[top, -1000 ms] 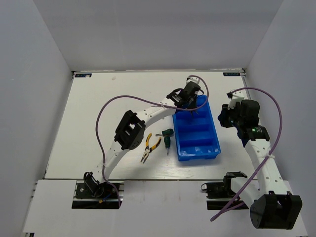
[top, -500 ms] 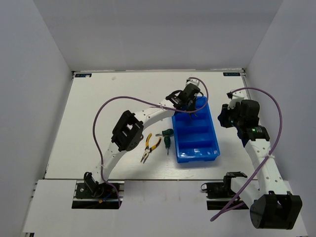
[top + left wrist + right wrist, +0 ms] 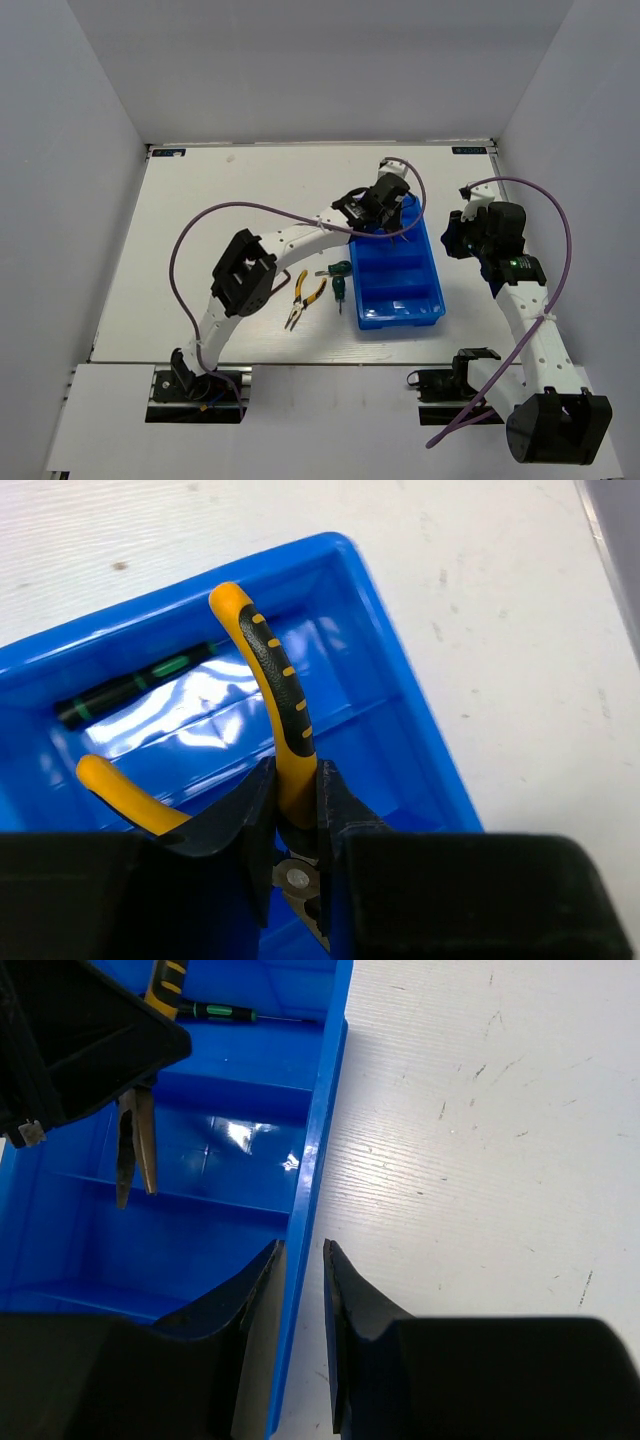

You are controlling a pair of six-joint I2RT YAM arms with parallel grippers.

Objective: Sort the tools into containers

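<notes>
Left gripper (image 3: 295, 780) has the yellow-handled pliers (image 3: 270, 670) over the far end of the blue tray (image 3: 400, 675).

I see its fingers clamped on one handle, nose hanging down; the thin screwdriver (image 3: 130, 685) lies in the farthest compartment. My right gripper (image 3: 300, 1255) hovers narrow and empty, just right of the tray. The second pliers (image 3: 305, 295) and the stubby green-black tool (image 3: 340, 272) lie on the table (image 3: 200, 220), left of the tray.

In its own wrist view the left claw (image 3: 295, 777) hides the jaws of the yellow-handled pliers (image 3: 280, 680). From above it covers the far end of the bright blue plastic tray (image 3: 398, 292). The right claw (image 3: 302, 1250) hovers clear of the tray wall.
</notes>
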